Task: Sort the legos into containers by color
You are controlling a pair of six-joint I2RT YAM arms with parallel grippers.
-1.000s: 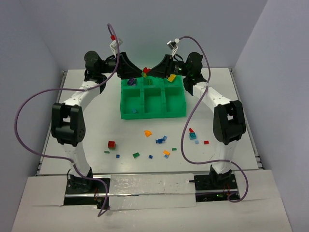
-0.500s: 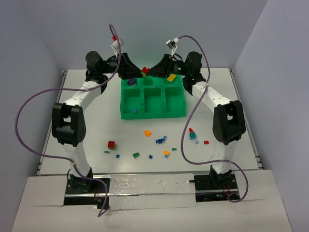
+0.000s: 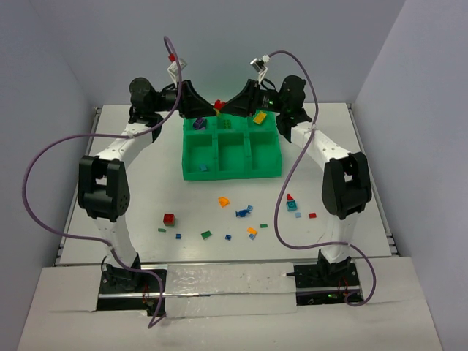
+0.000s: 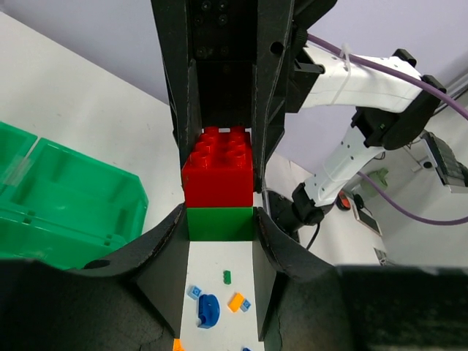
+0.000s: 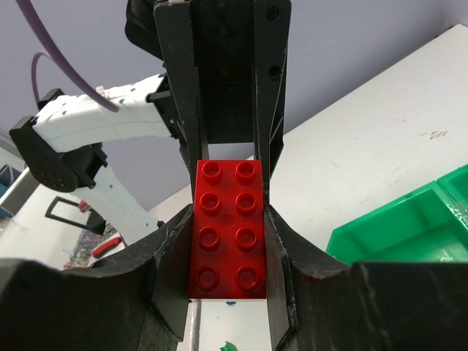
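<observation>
Plastic looks light, stiff, slick; left pincer [image 4: 219, 218] pinches green brick [image 4: 220, 227] between its tips, right pincer [image 5: 228, 245] red brick [image 5: 228, 219]; flat sides likely give surest hold.

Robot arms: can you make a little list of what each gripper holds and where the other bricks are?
left gripper: shut on green brick
right gripper: shut on red brick, stacked on the green one
where: by the tray's back edge
tray: green, six compartments, a few bricks inside
loose bricks: scattered on the table in front of the tray
</observation>
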